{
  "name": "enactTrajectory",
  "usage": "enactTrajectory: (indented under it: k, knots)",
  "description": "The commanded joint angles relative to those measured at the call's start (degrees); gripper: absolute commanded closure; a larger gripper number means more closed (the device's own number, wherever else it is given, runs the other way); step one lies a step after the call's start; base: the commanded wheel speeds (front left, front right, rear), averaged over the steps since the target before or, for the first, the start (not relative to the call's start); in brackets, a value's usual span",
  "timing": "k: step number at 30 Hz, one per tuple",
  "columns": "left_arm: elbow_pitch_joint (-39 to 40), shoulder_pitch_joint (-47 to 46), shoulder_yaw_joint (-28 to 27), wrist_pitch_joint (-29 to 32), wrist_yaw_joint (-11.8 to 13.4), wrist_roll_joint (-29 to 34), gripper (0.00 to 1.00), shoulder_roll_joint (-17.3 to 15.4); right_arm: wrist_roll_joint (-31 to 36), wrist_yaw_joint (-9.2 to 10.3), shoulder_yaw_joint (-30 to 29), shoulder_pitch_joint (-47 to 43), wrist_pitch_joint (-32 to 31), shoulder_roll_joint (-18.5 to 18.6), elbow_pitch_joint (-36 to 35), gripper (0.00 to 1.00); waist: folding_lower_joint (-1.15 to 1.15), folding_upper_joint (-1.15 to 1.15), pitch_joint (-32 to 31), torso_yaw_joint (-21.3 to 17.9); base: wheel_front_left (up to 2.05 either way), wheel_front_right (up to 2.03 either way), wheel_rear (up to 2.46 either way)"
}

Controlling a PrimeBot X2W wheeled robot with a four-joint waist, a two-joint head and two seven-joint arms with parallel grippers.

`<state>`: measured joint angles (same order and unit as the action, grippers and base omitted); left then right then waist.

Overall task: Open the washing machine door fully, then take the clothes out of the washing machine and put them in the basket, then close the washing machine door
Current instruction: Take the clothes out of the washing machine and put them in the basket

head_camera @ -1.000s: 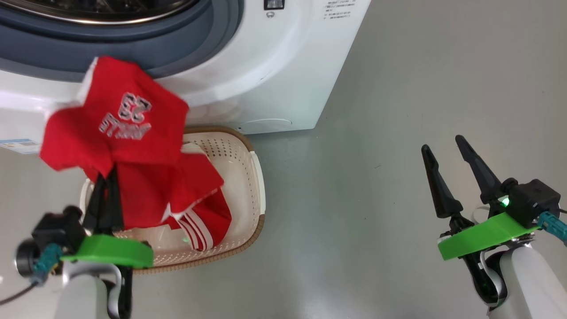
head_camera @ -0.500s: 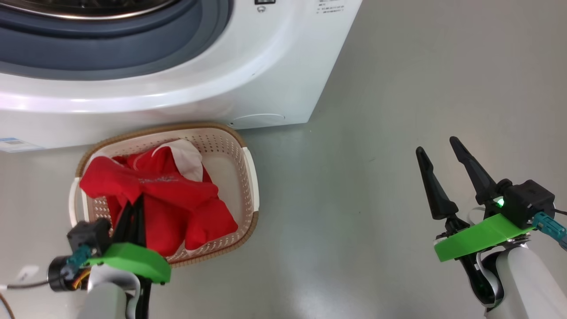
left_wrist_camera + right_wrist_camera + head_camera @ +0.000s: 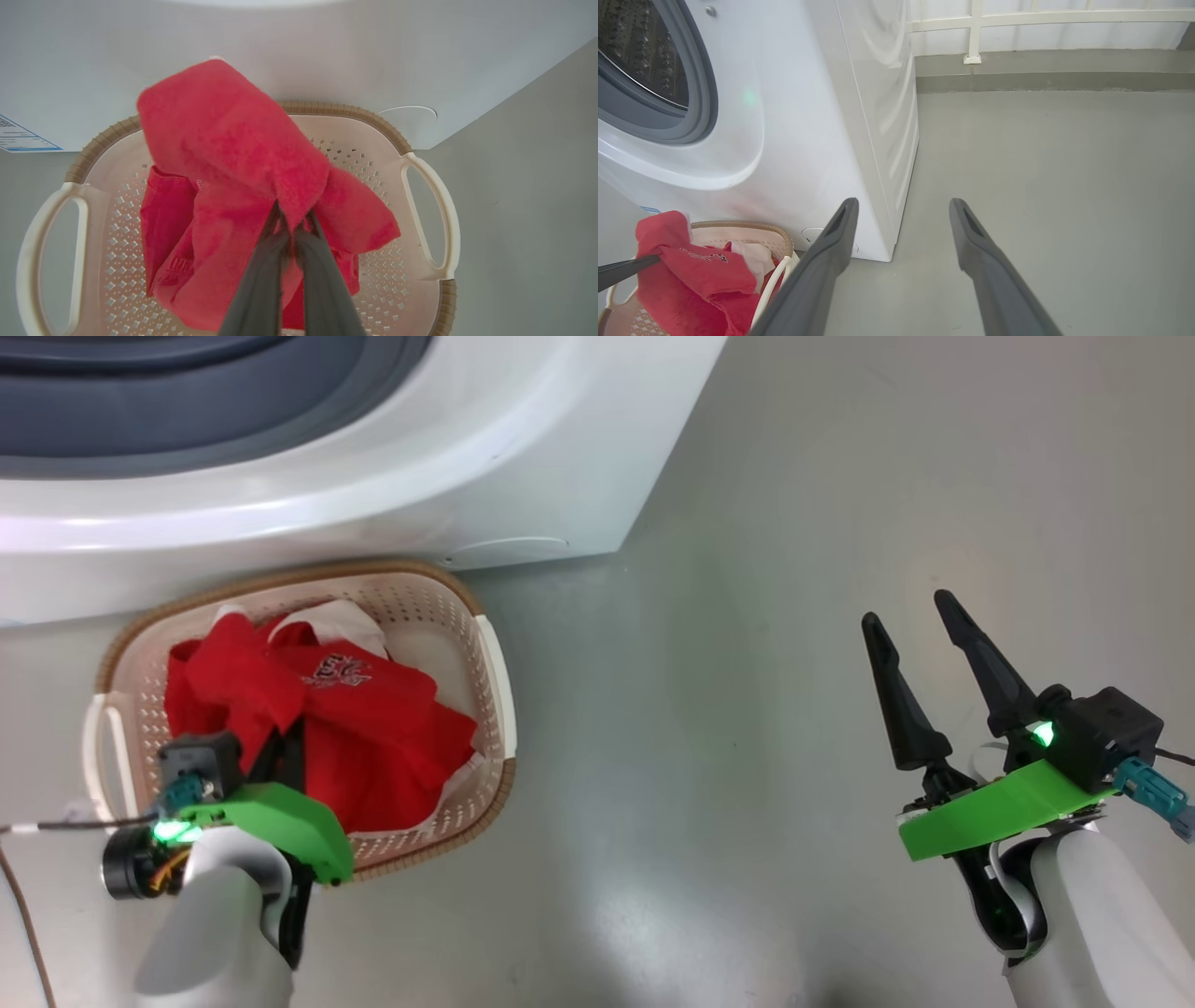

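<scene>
Floor (image 3: 747,709): smooth grey, slightly glossy, with a soft glare patch. In the right wrist view, behind the washing machine (image 3: 420,476), a grey skirting strip (image 3: 1055,77) runs along the floor's edge with a white railing (image 3: 1045,18) above it.

Washing machine: white box. Its mouth is uncovered, showing the grey gasket (image 3: 187,420) and the steel perforated drum (image 3: 640,51). There is a small blue label (image 3: 23,137) low on the front.

Basket (image 3: 308,577): on the floor just in front of the machine's front panel, toward its corner. Cannot tell whether the brown rim touches the panel. The walls are cream and perforated, with a white handle (image 3: 495,672) on the side.

Contents: the clothes (image 3: 373,737), red with white patches, piled inside the basket and filling most of it. One fold rises above the pile.

Left gripper (image 3: 293,215): over the basket, in front of the machine, fingers clenched on that raised red fold.

Right gripper (image 3: 906,607): well off to the side of the machine's corner, over bare floor, fingers spread apart and holding nothing.
</scene>
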<state>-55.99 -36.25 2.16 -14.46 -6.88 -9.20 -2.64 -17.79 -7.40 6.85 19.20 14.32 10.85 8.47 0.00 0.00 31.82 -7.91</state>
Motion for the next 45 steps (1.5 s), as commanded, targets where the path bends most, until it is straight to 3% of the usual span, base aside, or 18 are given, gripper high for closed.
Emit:
enactTrajectory:
  k: [1,11,12,13,16,17,18,29,45]
  knots:
    - [0.10,-0.19,-1.13,-0.54,-0.34,0.39,1.00,-2.01,-0.40,-0.09,1.30,-0.12,0.68,0.04,-1.29,0.00,0.00,0.00,0.92,-0.76,0.00,0.00,0.00]
    - [-12.39,-7.16,0.15,-0.54,-0.52,0.39,1.00,-4.62,-0.40,-0.09,2.24,1.89,0.68,-0.77,-1.27,0.00,0.00,0.00,3.80,-2.60,0.00,0.00,0.00]
    - [-13.05,-7.68,0.25,-0.54,-0.53,0.31,0.95,-4.85,-0.40,-0.09,2.24,1.98,0.68,-0.80,-1.27,0.00,0.00,0.00,3.95,-2.67,0.00,0.00,0.00]
    - [-13.48,-8.14,0.25,-0.54,-0.54,0.14,0.89,-5.04,-0.41,-0.09,2.20,2.06,0.68,-0.81,-1.27,0.00,0.00,0.00,4.04,-2.72,0.00,0.00,0.00]
    - [-14.38,-8.94,0.30,-0.54,-0.56,-0.31,0.38,-5.47,-0.41,-0.09,2.09,2.19,0.68,-0.82,-1.19,0.00,0.00,0.00,4.08,-2.77,0.00,0.00,0.00]
    - [-14.53,-9.10,0.29,-0.54,-0.56,-0.47,0.03,-5.58,-0.40,-0.09,2.05,2.21,0.68,-0.81,-1.15,0.00,0.00,0.00,4.07,-2.76,0.00,0.00,0.00]
    - [-14.63,-9.19,0.30,-0.54,-0.57,-0.62,0.00,-5.61,-0.39,-0.09,1.95,2.21,0.68,-0.80,-1.10,0.00,0.00,0.00,3.98,-2.71,0.00,0.00,0.00]
    - [-11.30,-7.61,0.92,-0.54,-0.59,-2.65,0.00,-5.09,-0.20,-0.09,1.40,1.47,0.68,-0.36,-0.64,0.00,0.00,0.00,1.88,-1.30,0.00,0.00,0.00]
    - [2.45,-0.36,-0.96,-0.54,-0.60,-4.81,0.00,-4.97,-0.19,-0.09,1.16,-1.26,0.68,1.07,0.30,0.00,0.00,0.00,-4.72,1.56,0.00,0.00,0.00]
